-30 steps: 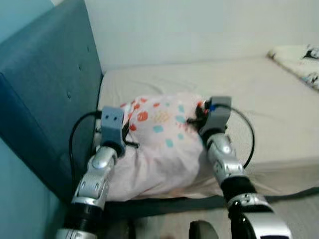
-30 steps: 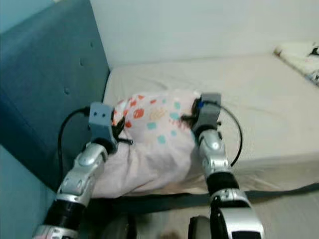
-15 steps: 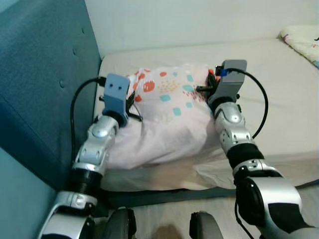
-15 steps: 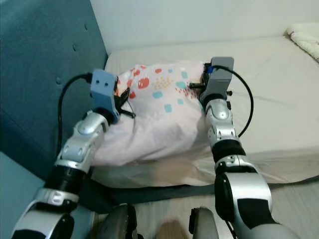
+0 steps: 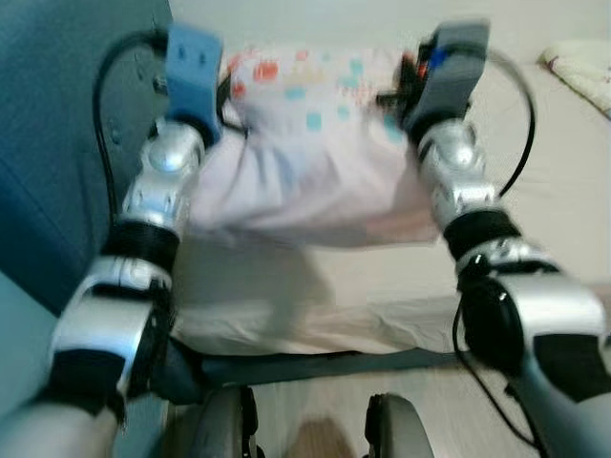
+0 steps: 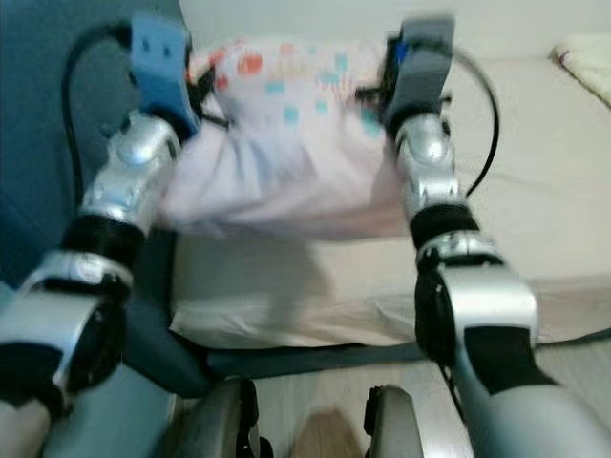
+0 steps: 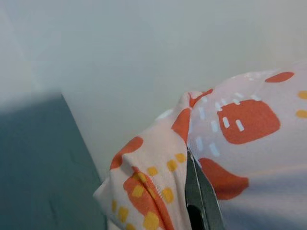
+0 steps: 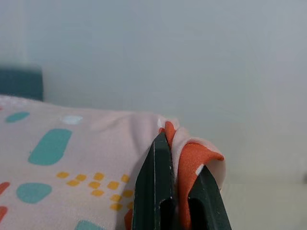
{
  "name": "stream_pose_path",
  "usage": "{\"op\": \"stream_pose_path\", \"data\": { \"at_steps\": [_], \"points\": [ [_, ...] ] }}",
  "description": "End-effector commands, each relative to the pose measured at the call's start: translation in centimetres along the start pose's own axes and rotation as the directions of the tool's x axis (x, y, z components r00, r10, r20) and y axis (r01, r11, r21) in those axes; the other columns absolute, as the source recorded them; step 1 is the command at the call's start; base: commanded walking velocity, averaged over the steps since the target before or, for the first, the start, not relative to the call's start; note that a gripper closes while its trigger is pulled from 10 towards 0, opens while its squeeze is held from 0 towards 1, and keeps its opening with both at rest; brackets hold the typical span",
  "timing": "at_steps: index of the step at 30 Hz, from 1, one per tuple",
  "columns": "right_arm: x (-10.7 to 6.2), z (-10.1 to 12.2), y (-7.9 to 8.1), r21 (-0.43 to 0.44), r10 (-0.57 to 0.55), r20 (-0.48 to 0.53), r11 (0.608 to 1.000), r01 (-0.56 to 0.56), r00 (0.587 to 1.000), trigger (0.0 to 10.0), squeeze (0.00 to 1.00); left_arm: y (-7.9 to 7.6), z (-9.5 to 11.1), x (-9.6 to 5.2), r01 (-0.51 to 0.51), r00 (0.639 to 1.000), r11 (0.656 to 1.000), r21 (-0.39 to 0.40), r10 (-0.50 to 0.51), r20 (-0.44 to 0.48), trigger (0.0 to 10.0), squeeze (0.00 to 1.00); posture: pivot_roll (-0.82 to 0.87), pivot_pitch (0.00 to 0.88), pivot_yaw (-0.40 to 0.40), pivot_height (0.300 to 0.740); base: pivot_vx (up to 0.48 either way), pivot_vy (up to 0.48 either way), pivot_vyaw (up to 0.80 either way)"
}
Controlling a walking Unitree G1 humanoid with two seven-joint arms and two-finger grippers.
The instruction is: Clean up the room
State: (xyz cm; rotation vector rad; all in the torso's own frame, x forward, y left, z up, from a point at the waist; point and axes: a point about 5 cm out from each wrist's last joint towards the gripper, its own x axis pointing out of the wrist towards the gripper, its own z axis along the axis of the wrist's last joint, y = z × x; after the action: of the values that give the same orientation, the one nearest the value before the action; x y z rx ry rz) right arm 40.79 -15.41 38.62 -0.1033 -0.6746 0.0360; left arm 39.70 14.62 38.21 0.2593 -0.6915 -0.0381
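Two pincers: left pincer (image 7: 201, 201) and right pincer (image 8: 178, 191), each clamped on a pillow corner.
Pillow (image 5: 315, 143): lifted above the bed (image 5: 563, 219), beside the blue headboard (image 5: 57, 153).

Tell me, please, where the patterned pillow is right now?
The patterned pillow hangs above the bed beside the blue headboard, pinched between left gripper and right gripper.

- Location type: bedroom in a home
- Bed (image 5: 563, 219): wide mattress under a plain cream sheet, set against a pale wall (image 6: 315, 19)
- Headboard (image 5: 57, 143): tall, upholstered in teal fabric with button tufting, at the robot's left
- Pillow (image 5: 315, 143): soft, in a pale case printed with orange and teal shapes
- Bedding (image 5: 582, 72): patterned folded piece at the far right of the mattress
- Floor (image 6: 592, 363): light wood-look surface beside the bed
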Motion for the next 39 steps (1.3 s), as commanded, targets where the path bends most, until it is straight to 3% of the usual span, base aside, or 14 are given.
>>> {"op": "stream_pose_path", "data": {
  "at_steps": [1, 2, 3, 9, 11, 14, 15, 16, 18, 19, 21, 29, 33, 39],
  "points": [
    [-0.2, 0.5, -2.0, -0.022, -0.089, 0.051, 0.996, 0.090, 0.995, 10.0, 0.00, 3.8, 1.1, -0.1, -0.170, 0.983, 0.983, 0.074, 0.164, 0.079, 10.0, 0.00, 0.10, 0.169, -0.005, 0.596, 0.000, 0.000, 0.00],
    [-2.3, -3.2, -0.3, -0.030, -0.050, -0.038, 0.998, 0.049, 0.998, 10.0, 0.00, 4.1, 0.1, -1.5, -0.219, 0.973, 0.962, 0.165, 0.204, 0.105, 10.0, 0.00, 0.10, 0.180, -0.001, 0.596, 0.000, 0.000, 0.00],
    [-2.3, -3.2, -0.3, -0.030, -0.050, -0.038, 0.998, 0.049, 0.998, 10.0, 0.00, 4.1, 0.1, -1.5, -0.219, 0.973, 0.962, 0.165, 0.204, 0.105, 10.0, 0.00, 0.10, 0.180, -0.001, 0.596, 0.000, 0.000, 0.00],
    [-9.1, -11.8, 3.5, 0.054, 0.062, -0.339, 0.997, -0.046, 0.939, 10.0, 0.00, 3.1, -3.9, -5.0, -0.157, 0.987, 0.923, 0.352, 0.150, 0.049, 10.0, 0.00, 0.10, 0.188, 0.002, 0.596, 0.000, 0.000, 0.00],
    [-13.8, -16.0, 5.2, 0.140, 0.116, -0.541, 0.989, -0.047, 0.833, 10.0, 0.00, 1.2, -8.1, -7.7, -0.011, 0.991, 0.890, 0.457, 0.070, -0.113, 10.0, 0.00, 0.12, 0.199, -0.003, 0.596, 0.000, 0.000, 0.00],
    [-15.6, -17.3, 5.7, 0.171, 0.134, -0.604, 0.985, -0.037, 0.785, 10.0, 0.00, 0.4, -9.6, -8.9, 0.053, 0.983, 0.874, 0.482, 0.040, -0.180, 10.0, 0.00, 0.12, 0.199, -0.003, 0.596, 0.000, 0.000, 0.00],
    [-17.9, -18.8, 6.2, 0.193, 0.139, -0.698, 0.981, -0.002, 0.702, 10.0, 0.00, -0.5, -11.7, -10.4, 0.110, 0.963, 0.870, 0.481, 0.026, -0.268, 10.0, 0.00, 0.12, 0.208, -0.004, 0.596, 0.000, 0.000, 0.00],
    [-17.9, -18.8, 6.2, 0.193, 0.139, -0.698, 0.981, -0.002, 0.702, 10.0, 0.00, -0.5, -11.7, -10.4, 0.110, 0.963, 0.870, 0.481, 0.026, -0.268, 10.0, 0.00, 0.12, 0.208, -0.004, 0.596, 0.000, 0.000, 0.00],
    [-21.0, -20.6, 6.2, 0.205, 0.103, -0.812, 0.972, 0.115, 0.574, 10.0, 0.00, -3.1, -15.8, -14.2, 0.239, 0.878, 0.875, 0.421, -0.009, -0.479, 10.0, 0.00, 0.12, 0.216, -0.002, 0.596, 0.000, 0.000, 0.00],
    [-21.0, -20.6, 6.2, 0.205, 0.103, -0.812, 0.972, 0.115, 0.574, 10.0, 0.00, -3.1, -15.8, -14.2, 0.239, 0.878, 0.875, 0.421, -0.009, -0.479, 10.0, 0.00, 0.12, 0.216, -0.002, 0.596, 0.000, 0.000, 0.00],
    [-21.9, -21.0, 6.0, 0.206, 0.078, -0.839, 0.962, 0.182, 0.539, 10.0, 0.00, -4.6, -17.4, -16.3, 0.241, 0.812, 0.905, 0.351, 0.010, -0.584, 10.0, 0.00, 0.11, 0.223, 0.003, 0.596, 0.000, 0.000, 0.00],
    [-20.7, -20.6, 4.3, 0.173, 0.012, -0.822, 0.958, 0.228, 0.570, 10.0, 0.00, -5.2, -17.2, -15.8, 0.107, 0.802, 0.944, 0.313, 0.104, -0.588, 10.0, 0.00, 0.11, 0.227, 0.000, 0.596, 0.000, 0.000, 0.00],
    [-19.4, -20.0, 3.9, 0.176, -0.006, -0.799, 0.954, 0.243, 0.601, 10.0, 0.00, -3.9, -15.9, -13.5, -0.014, 0.832, 0.962, 0.273, 0.163, -0.531, 10.0, 0.00, 0.11, 0.223, 0.002, 0.596, 0.000, 0.000, 0.00],
    [-16.6, -18.5, 6.3, 0.222, 0.101, -0.748, 0.970, 0.103, 0.656, 10.0, 0.00, 1.1, -12.8, -10.7, -0.056, 0.917, 0.981, 0.188, 0.125, -0.379, 10.0, 0.00, 0.15, 0.224, -0.016, 0.596, 0.000, 0.000, 0.00]
  ]
}}
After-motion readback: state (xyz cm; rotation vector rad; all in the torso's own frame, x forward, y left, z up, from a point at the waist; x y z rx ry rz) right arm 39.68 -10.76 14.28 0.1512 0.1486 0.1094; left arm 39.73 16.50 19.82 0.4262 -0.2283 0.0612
